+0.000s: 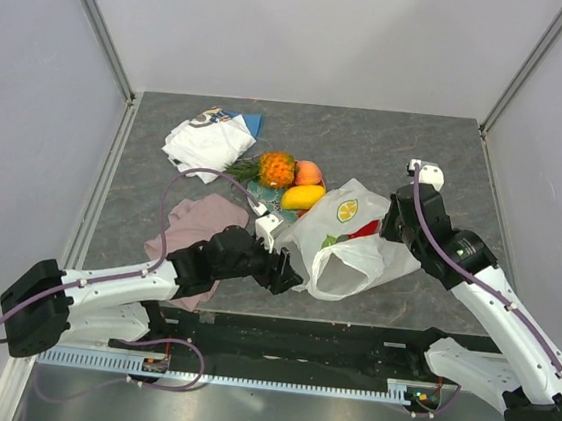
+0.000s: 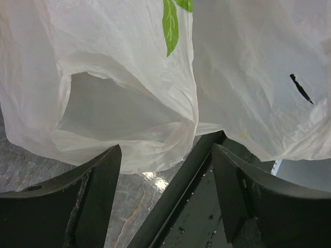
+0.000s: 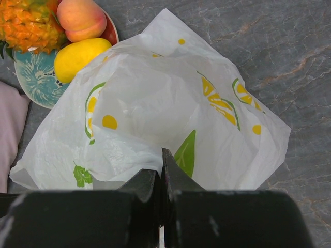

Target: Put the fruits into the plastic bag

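— How did the jaws stand?
— The right gripper (image 3: 162,161) had them together, pinching the film of the bag (image 3: 155,103), I believe. The left gripper (image 2: 165,151) had them apart, the bag's rim just in front.
— And the fruit?
— The pineapple (image 1: 276,169), peach (image 1: 308,172) and mango (image 1: 303,197) lay on the plate (image 3: 31,77) beside the bag. They looked light and hard, so grip across the middle. The bag was thin and floppy.

Premises are presenting as a robotics test cell. Plain white panels (image 1: 310,33) are enclosing a grey marbled table (image 1: 369,139); aluminium posts (image 1: 99,26) are framing the upper corners; a slotted cable duct (image 1: 273,380) is running along the bottom edge.
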`<move>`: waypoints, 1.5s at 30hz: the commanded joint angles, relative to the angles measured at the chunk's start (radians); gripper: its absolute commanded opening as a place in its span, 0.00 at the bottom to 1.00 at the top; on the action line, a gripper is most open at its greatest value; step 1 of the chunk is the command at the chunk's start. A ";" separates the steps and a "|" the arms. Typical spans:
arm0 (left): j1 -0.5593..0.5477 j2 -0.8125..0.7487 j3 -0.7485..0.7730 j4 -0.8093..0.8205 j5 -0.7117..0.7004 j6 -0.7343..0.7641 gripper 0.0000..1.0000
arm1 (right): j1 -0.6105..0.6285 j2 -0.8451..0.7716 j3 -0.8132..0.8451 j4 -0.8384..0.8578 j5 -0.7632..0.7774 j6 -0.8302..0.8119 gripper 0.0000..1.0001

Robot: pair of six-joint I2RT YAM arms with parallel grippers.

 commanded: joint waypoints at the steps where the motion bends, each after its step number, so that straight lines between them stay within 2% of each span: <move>1: -0.015 0.039 0.053 0.075 0.018 -0.003 0.76 | -0.002 -0.020 0.000 0.002 0.016 0.016 0.00; 6: -0.069 0.082 0.092 0.083 -0.002 0.019 0.75 | 0.000 -0.015 0.002 0.000 0.018 0.014 0.00; 13: -0.207 0.089 0.181 -0.032 -0.174 0.057 0.75 | -0.003 -0.013 0.007 -0.006 0.029 0.007 0.00; 22: -0.207 0.218 0.227 -0.073 -0.284 0.030 0.76 | -0.002 -0.023 0.008 -0.010 0.027 0.005 0.00; 26: -0.204 0.267 0.233 -0.025 -0.284 0.025 0.76 | -0.002 -0.030 0.008 -0.013 0.029 0.008 0.00; 31: -0.205 0.319 0.242 0.062 -0.203 0.034 0.76 | -0.002 -0.029 0.002 -0.015 0.026 0.010 0.00; 37: -0.202 0.401 0.265 0.112 -0.217 0.043 0.76 | -0.002 -0.029 -0.006 -0.012 0.024 0.011 0.00; 39: -0.196 0.427 0.265 0.132 -0.203 0.039 0.67 | -0.002 -0.027 -0.001 -0.012 0.021 0.013 0.00; 40: -0.191 0.431 0.267 0.141 -0.192 0.028 0.52 | -0.003 -0.029 0.000 -0.013 0.022 0.013 0.00; 42: -0.170 0.427 0.265 0.166 -0.152 0.005 0.34 | -0.002 -0.032 0.010 -0.021 0.018 0.013 0.00; 43: -0.158 0.422 0.262 0.175 -0.132 -0.007 0.19 | -0.002 -0.032 0.016 -0.026 0.016 0.011 0.03; 45: -0.113 0.396 0.261 0.216 -0.068 -0.048 0.05 | -0.003 -0.038 0.051 -0.046 0.006 0.008 0.21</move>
